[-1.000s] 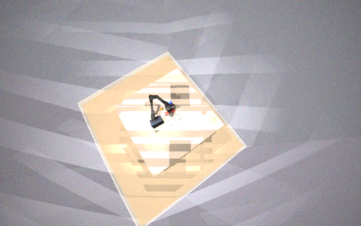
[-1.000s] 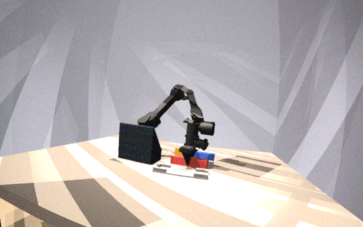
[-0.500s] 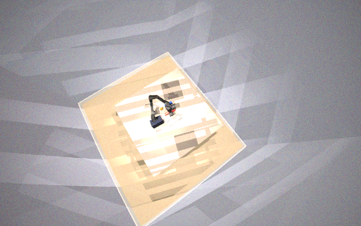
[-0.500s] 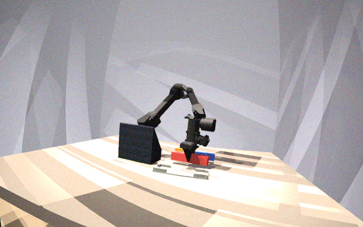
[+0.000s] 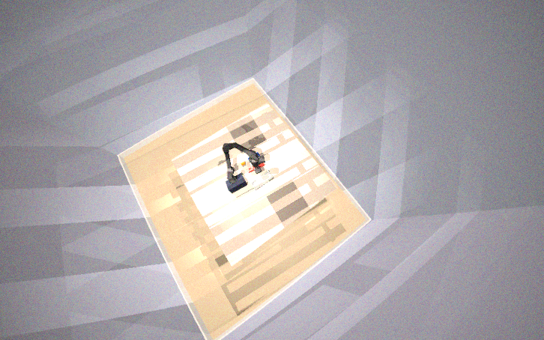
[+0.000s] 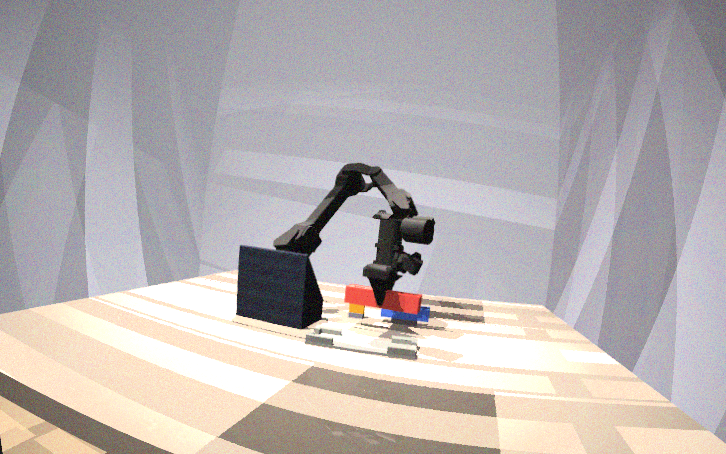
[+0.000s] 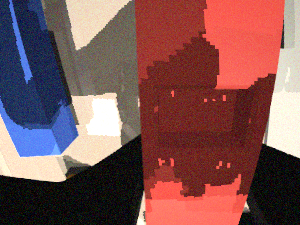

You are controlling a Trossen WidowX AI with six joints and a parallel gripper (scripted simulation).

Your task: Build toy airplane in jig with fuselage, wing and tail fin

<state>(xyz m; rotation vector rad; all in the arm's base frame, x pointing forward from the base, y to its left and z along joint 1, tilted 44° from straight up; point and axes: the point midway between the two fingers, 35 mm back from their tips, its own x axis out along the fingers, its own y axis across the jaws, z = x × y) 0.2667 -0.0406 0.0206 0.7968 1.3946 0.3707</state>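
Note:
The red fuselage (image 5: pixel 261 165) (image 6: pixel 404 300) (image 7: pixel 242 49) is between the fingers of my gripper (image 6: pixel 380 303) (image 7: pixel 187 140), which is shut on it. The fuselage is raised off the table, roughly level, with its wing socket facing up in shadow in the wrist view. The pale grey jig (image 6: pixel 402 347) stands on the table, nearer the exterior camera than the fuselage; its cradle is empty. The blue wing (image 6: pixel 422 314) (image 7: pixel 30 89) lies behind the fuselage, partly hidden by it in the exterior view. The orange tail fin (image 5: pixel 243 163) (image 6: pixel 356 309) is behind the fuselage's other end, its top hidden there.
The arm's dark blue base block (image 5: pixel 236 184) (image 6: pixel 271 286) stands to the left of the jig in the exterior view. Strong light and shadow patches cross the wooden table (image 5: pixel 192 296) (image 6: pixel 535 428) and blur the pale jig's outline in the top view.

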